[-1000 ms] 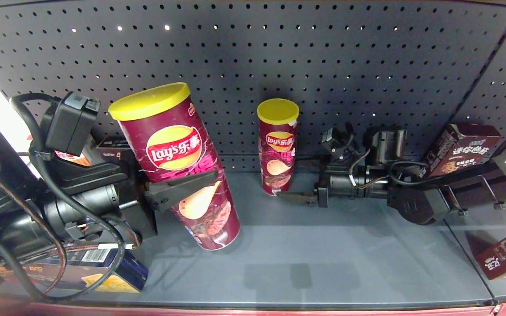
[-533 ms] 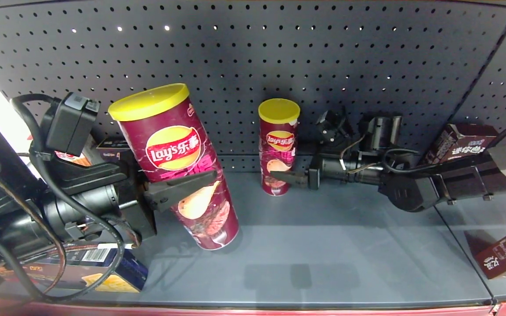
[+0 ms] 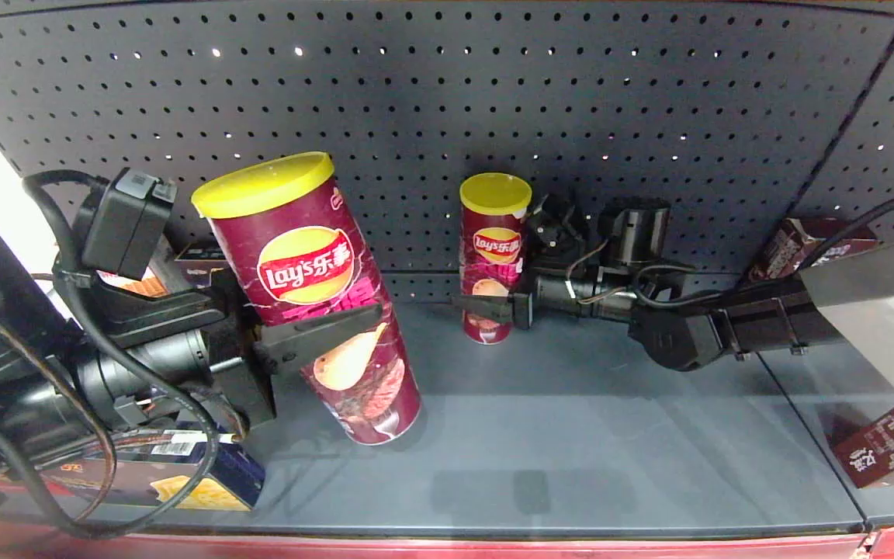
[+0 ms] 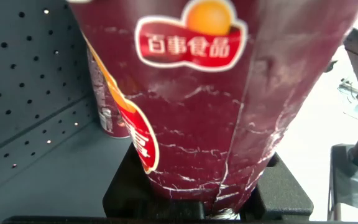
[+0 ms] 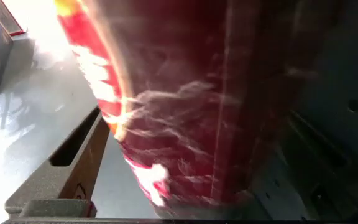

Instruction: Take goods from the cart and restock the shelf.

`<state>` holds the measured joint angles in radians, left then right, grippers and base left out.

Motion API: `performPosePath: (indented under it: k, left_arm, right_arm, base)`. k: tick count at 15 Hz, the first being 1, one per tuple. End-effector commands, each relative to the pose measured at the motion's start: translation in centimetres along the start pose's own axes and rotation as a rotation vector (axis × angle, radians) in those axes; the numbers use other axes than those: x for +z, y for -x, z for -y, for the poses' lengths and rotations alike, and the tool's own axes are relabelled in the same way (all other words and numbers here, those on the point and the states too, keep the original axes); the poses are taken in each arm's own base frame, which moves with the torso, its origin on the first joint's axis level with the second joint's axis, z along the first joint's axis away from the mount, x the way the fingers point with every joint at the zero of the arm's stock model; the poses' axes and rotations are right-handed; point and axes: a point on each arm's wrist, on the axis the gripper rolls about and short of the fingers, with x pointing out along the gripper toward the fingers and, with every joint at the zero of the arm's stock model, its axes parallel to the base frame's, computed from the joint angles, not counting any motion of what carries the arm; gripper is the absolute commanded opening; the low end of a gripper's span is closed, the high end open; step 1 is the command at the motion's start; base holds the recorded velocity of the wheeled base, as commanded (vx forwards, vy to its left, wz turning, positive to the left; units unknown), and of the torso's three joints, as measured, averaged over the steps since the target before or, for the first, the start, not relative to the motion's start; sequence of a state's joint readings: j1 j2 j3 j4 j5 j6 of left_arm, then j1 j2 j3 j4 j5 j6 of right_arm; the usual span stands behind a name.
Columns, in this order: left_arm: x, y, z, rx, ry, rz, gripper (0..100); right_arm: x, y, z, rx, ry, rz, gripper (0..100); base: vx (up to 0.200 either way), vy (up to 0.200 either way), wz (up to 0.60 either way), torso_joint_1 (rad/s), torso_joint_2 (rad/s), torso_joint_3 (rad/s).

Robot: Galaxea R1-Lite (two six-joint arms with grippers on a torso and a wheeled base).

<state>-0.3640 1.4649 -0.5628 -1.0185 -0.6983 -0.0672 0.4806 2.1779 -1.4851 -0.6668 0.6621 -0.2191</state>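
A large red chip can (image 3: 307,303) with a yellow lid is held at the left centre of the head view by the left gripper (image 3: 327,332). Its jaws are closed on the can's middle, and one black finger (image 3: 315,330) is laid across the front of the label. The can is seen tilted, with its lid toward the upper left and its base low over the grey shelf (image 3: 571,435); whether the base touches the shelf cannot be told. In the left wrist view the same can (image 4: 216,93) is seen clamped in the gripper (image 4: 210,196).

A second chip can (image 3: 493,256) is stood upright at the centre of the frame, at the back of the shelf, against the perforated back panel (image 3: 493,93). The right gripper (image 3: 482,304) is placed around its lower part from the right. The jaws are spread to either side of the can, and in the right wrist view a strip of shelf is seen between the near finger (image 5: 61,180) and the can (image 5: 197,106).

A blue box (image 3: 183,481) is laid flat at the lower left. A brown box (image 3: 812,241) is partly hidden behind the right arm at the right, and another brown box (image 3: 881,450) is seen at the lower right.
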Motion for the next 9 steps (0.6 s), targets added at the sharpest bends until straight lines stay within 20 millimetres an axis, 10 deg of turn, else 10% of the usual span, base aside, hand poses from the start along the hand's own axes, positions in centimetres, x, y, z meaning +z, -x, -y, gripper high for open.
performPosePath:
  k: [1, 9]
  left_arm:
    - [0.0, 0.1, -0.1, 0.005, -0.001, 0.001, 0]
    - [0.0, 0.2, -0.2, 0.011, -0.002, 0.001, 0]
  right_arm:
    - [-0.4, -0.2, -0.1, -0.005, -0.007, -0.011, 0]
    - [4.3, 3.5, -2.9, 0.009, 0.020, 0.025, 0]
  base:
    - [0.000, 0.000, 0.00, 0.000, 0.00, 0.000]
    - [0.000, 0.000, 0.00, 0.000, 0.00, 0.000]
